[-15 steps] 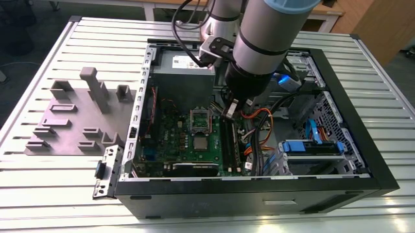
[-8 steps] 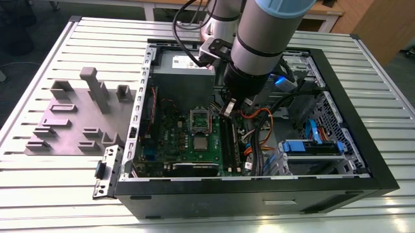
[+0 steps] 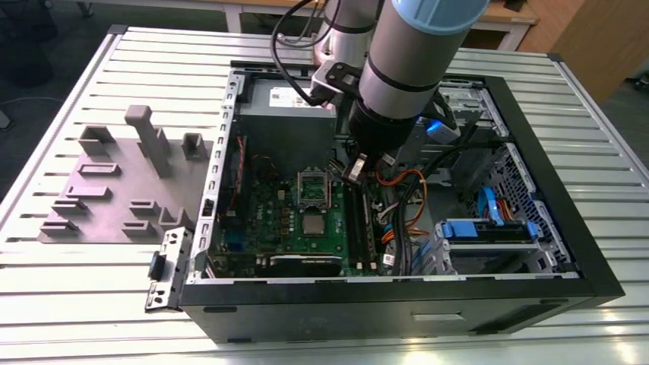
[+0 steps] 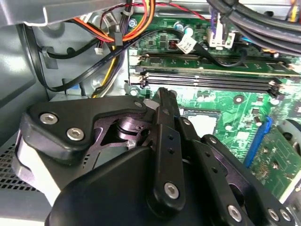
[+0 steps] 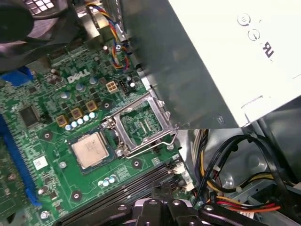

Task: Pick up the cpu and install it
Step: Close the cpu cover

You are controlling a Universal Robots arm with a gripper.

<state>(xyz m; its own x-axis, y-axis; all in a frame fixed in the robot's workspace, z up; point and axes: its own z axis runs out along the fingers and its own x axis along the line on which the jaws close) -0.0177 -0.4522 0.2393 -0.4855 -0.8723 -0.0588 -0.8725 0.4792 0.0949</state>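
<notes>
Cpu (image 5: 90, 149) lying flat on green motherboard (image 5: 51, 127), beside raised socket frame (image 5: 141, 123); hand (image 3: 357, 169) above, gripper shut and empty.

Arm (image 3: 406, 68) over open case (image 3: 406, 304) — cpu (image 3: 315, 224) on motherboard (image 3: 273, 220).

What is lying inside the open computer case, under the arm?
In the computer case lies the green motherboard, with the cpu beside the open socket frame. The arm covers part of the interior.
</notes>
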